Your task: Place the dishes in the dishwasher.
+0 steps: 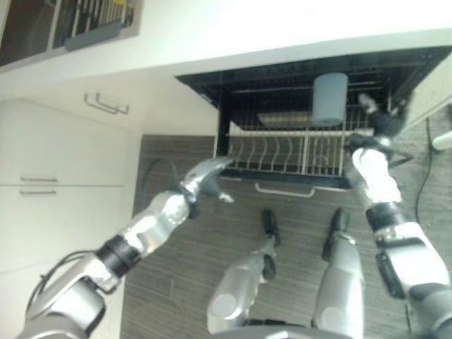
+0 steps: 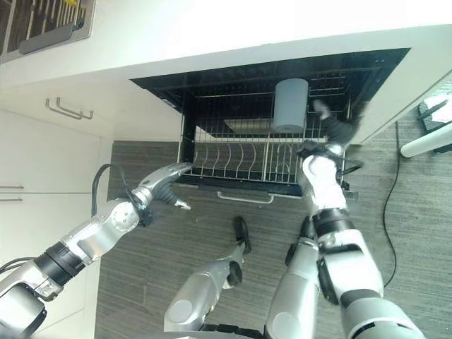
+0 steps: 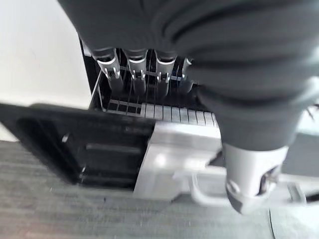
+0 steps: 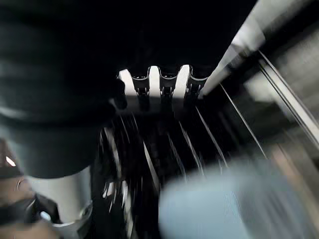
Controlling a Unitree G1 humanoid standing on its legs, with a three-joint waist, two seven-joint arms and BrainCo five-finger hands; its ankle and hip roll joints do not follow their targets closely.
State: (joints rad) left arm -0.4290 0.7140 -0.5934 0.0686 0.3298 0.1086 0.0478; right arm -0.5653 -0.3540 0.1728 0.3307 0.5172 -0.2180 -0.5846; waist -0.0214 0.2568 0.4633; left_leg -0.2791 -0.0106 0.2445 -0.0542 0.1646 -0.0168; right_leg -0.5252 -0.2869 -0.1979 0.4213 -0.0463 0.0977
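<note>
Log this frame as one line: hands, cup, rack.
left robot hand: open, at rack's front corner | right robot hand: open, empty, beside cup | cup: upside down in rack

My right hand (image 2: 332, 131) reaches into the dishwasher rack (image 2: 240, 161); the hand is open and empty. In my right wrist view the pale blue cup (image 4: 234, 204) is blurred and cut by the frame edge. My left hand (image 1: 206, 176) lies at the rack's corner; whether it touches is unclear. The rack's rear is in shadow.
</note>
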